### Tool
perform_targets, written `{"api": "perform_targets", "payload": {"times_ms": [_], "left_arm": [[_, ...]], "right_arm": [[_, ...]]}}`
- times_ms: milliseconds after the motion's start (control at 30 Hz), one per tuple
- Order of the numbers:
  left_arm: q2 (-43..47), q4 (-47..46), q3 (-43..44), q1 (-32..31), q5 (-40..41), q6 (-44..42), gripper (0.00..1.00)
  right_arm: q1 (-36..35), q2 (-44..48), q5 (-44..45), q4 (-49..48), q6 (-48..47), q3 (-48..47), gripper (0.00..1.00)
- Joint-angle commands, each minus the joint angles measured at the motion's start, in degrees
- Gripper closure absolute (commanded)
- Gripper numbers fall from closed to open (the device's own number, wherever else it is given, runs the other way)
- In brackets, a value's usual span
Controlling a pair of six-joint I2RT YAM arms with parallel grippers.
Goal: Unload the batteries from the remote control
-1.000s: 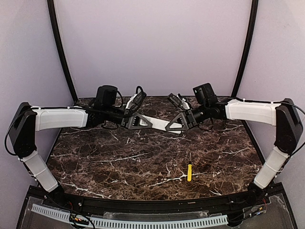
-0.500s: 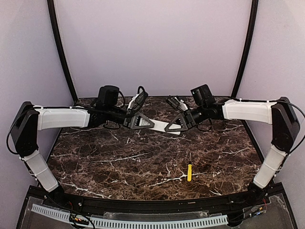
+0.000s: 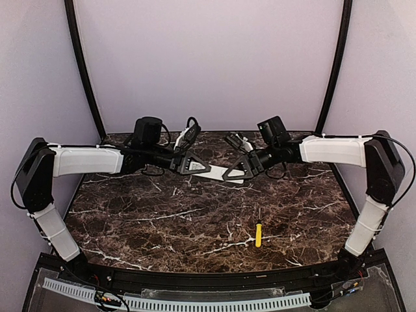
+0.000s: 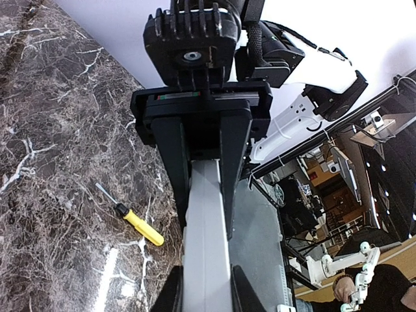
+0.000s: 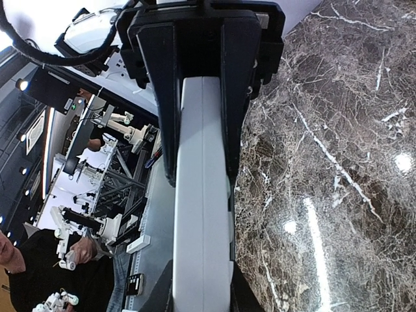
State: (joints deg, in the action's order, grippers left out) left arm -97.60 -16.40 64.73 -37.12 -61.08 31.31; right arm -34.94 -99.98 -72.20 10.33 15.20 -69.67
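**Marble table (image 3: 162, 214) lying below while both my tools are gripping the remote**

A moment ago my left gripper (image 3: 198, 166) was standing wide around the left end of the remote control (image 3: 216, 171); now its jaws are pressing in against that end's two long sides. Both arms are also sitting a little nearer each other than before. I am reading this as the second grip being taken, so the bar is being handed over from my right gripper to my left.

The remote control is hanging in the air above the far part of the table, slanting slightly down toward its right end. Only a plain white face is showing in my wrist views, and the batteries are not showing anywhere.

At the remote's right end, my right gripper (image 3: 233, 174) is staying narrow, clamped on the bar. Well nearer to me than the remote, and a little to its right, a yellow-handled screwdriver (image 3: 258, 234) is lying untouched.
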Motion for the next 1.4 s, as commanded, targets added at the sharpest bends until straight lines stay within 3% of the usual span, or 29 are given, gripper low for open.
{"api": "perform_targets", "payload": {"times_ms": [0, 167, 367, 800, 1067, 1367], "left_arm": [[0.0, -0.9, -0.7, -0.8, 0.9, -0.8, 0.99], [0.7, 0.0, -1.5, -0.8, 2.2, 0.1, 0.99], [3.1, 6.4, -1.3, -0.6, 6.3, -2.3, 1.00], [5.4, -4.9, -6.5, 4.3, 7.4, 8.5, 1.00], [0.3, -8.7, -4.9, 6.0, 6.6, 13.6, 1.00], [-1.3, -5.5, -3.4, 7.5, 8.2, 12.6, 1.00]], "right_arm": [[-0.3, -1.4, 1.7, -0.4, 2.4, -2.7, 0.82], [-0.1, -0.9, 3.9, -0.4, 2.3, -4.0, 0.33], [1.1, -0.7, 8.2, -1.5, 4.3, -5.3, 0.06], [5.9, 7.7, 21.1, -3.0, 12.9, -1.8, 0.06], [6.0, 8.7, 26.7, 0.0, 14.9, -0.6, 0.04], [6.2, 9.9, 34.4, 1.5, 16.4, 0.7, 0.01]]}}
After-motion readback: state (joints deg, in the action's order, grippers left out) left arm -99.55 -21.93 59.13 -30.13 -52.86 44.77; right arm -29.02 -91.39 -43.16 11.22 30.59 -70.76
